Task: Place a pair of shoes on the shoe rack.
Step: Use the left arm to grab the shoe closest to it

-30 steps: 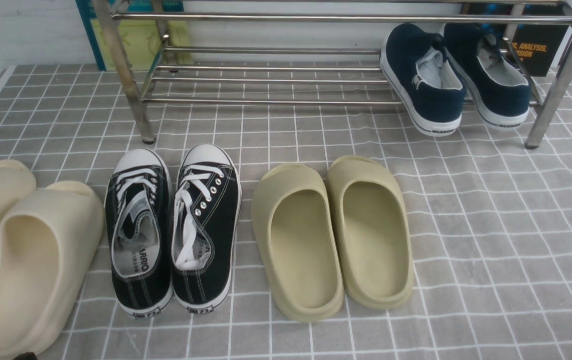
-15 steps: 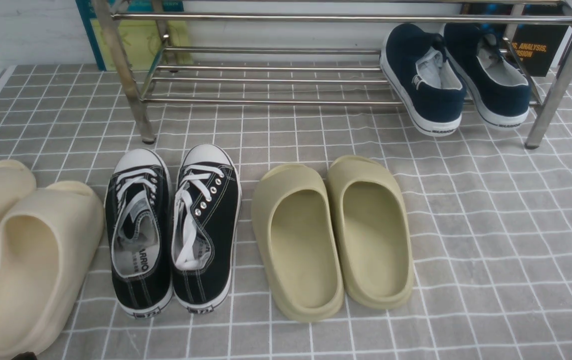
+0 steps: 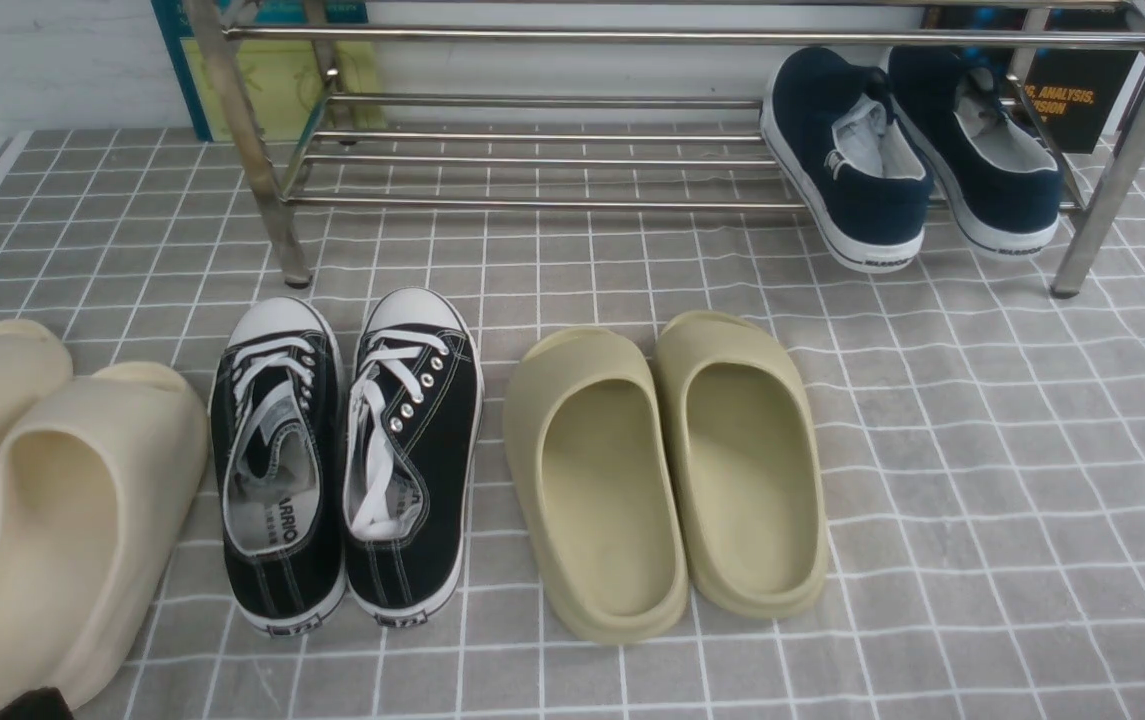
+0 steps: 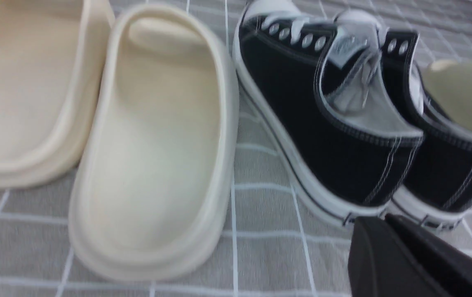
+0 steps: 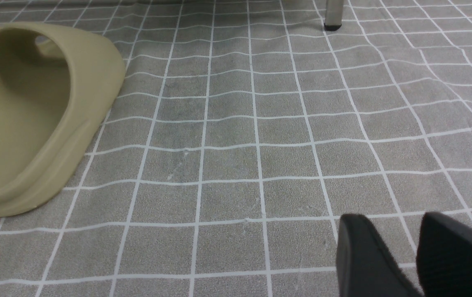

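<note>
Black canvas sneakers (image 3: 432, 450) with white laces, toe caps, soles and stitching stand out against a grey cloth (image 3: 982, 450) crossed by a white grid. Cream slides (image 3: 72, 520) lie to their left and olive slides (image 3: 592, 480) to their right. On the far side, a silver shoe rack (image 3: 532, 203) has navy slip-ons (image 3: 852, 170) with white soles and pale grey linings at its right end. The left gripper (image 4: 384, 225) and right gripper (image 5: 419, 222) are black.

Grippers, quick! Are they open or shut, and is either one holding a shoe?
Left gripper: closed, holding nothing.
Right gripper: a little open, holding nothing.
</note>
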Controlling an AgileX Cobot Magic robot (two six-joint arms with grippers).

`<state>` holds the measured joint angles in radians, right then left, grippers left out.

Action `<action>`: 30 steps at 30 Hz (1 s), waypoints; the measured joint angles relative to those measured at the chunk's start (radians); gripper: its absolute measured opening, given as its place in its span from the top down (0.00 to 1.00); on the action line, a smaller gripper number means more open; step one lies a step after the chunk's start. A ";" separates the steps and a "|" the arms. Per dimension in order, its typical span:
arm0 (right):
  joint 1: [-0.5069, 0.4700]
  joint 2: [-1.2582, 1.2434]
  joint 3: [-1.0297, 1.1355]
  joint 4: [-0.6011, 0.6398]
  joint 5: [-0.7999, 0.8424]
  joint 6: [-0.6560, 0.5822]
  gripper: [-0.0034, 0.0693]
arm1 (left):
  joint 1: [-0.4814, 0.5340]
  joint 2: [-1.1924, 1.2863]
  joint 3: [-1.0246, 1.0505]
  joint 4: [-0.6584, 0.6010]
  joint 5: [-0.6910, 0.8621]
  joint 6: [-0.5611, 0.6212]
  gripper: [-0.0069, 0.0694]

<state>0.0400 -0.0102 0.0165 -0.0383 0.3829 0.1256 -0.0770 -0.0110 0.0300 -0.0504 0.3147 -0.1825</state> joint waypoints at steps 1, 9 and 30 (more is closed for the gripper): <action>0.000 0.000 0.000 0.000 0.000 0.000 0.62 | 0.000 0.000 0.000 0.008 -0.028 0.000 0.87; 0.000 0.000 0.000 0.000 0.000 0.000 0.62 | 0.000 0.000 0.000 0.117 -0.357 0.034 0.87; 0.000 0.000 0.000 0.000 0.000 0.000 0.62 | 0.000 0.157 -0.459 0.115 -0.215 -0.231 0.93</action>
<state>0.0400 -0.0102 0.0165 -0.0383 0.3829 0.1256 -0.0770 0.1459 -0.4287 0.0644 0.0999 -0.4130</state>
